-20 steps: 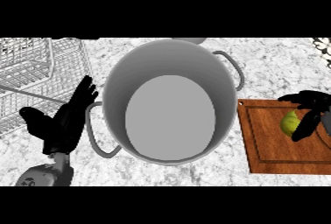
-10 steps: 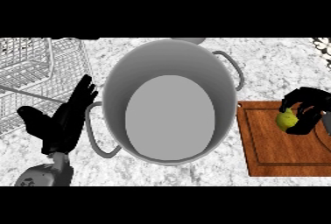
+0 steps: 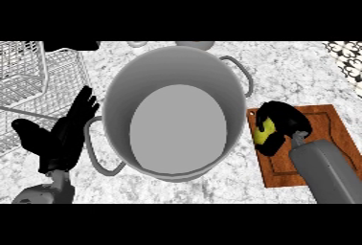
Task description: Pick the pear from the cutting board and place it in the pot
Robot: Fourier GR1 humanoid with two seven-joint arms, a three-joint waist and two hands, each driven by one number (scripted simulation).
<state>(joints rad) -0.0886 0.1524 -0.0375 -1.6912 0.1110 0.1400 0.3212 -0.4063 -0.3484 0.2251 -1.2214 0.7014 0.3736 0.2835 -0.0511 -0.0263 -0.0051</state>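
The yellow-green pear is mostly hidden inside my right hand, whose fingers curl round it over the left edge of the wooden cutting board. The big grey pot stands in the middle of the counter, just left of that hand, with its inside bare. My left hand rests open at the pot's left side, fingers up, beside the pot's near handle.
A white wire rack fills the far left. The pot's far handle sticks out towards the board. A patterned cloth lies at the far right edge on the marble counter.
My right hand, shut round the pear, has moved left across the board to its left edge near the pot, and the forearm has come into view. My left hand has stayed still.
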